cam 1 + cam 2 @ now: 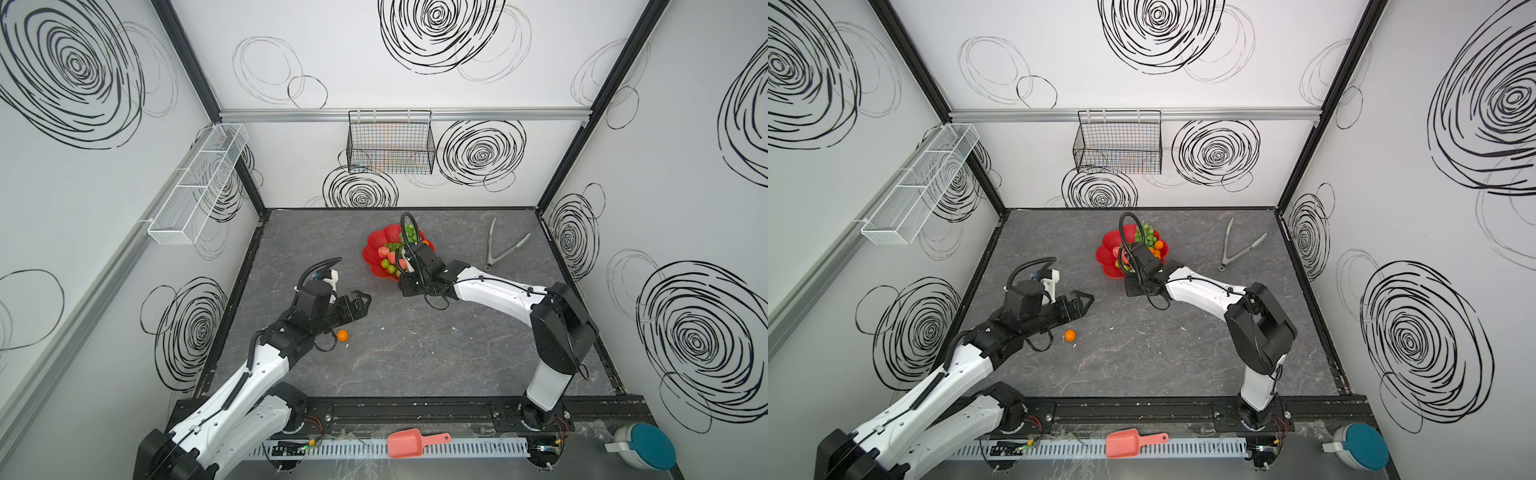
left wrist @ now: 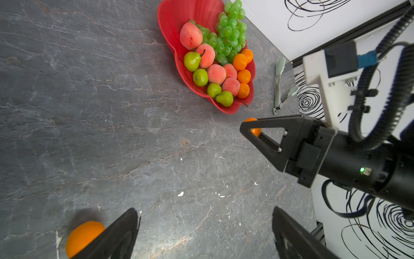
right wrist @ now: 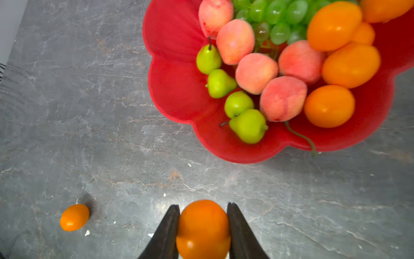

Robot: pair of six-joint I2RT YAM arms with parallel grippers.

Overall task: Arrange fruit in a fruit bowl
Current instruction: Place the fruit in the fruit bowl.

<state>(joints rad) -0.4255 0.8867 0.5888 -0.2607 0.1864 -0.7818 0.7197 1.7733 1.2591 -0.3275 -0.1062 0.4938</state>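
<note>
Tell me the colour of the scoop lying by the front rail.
Salmon pink. The scoop shows best in both top views; the wrist views miss it.

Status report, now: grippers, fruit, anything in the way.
Right gripper shut on a tangerine, short of the fruit bowl. Left gripper open, a loose tangerine near it on the table. Nothing between held fruit and bowl; tongs lie aside.

My right fingers [image 3: 165, 235]: were black.
Held tangerine [image 3: 203, 228]: was orange.
Fruit bowl [image 3: 174, 89]: was glossy red.
Grapes [image 2: 230, 33]: were translucent green.
Peaches [image 3: 256, 72]: were pink-red.
Pears [image 3: 248, 126]: were yellow-green, with dark stems.
Bench [image 3: 89, 112]: was grey, veined like stone.
Walls [image 1: 353, 62]: were white with black swirls.
</note>
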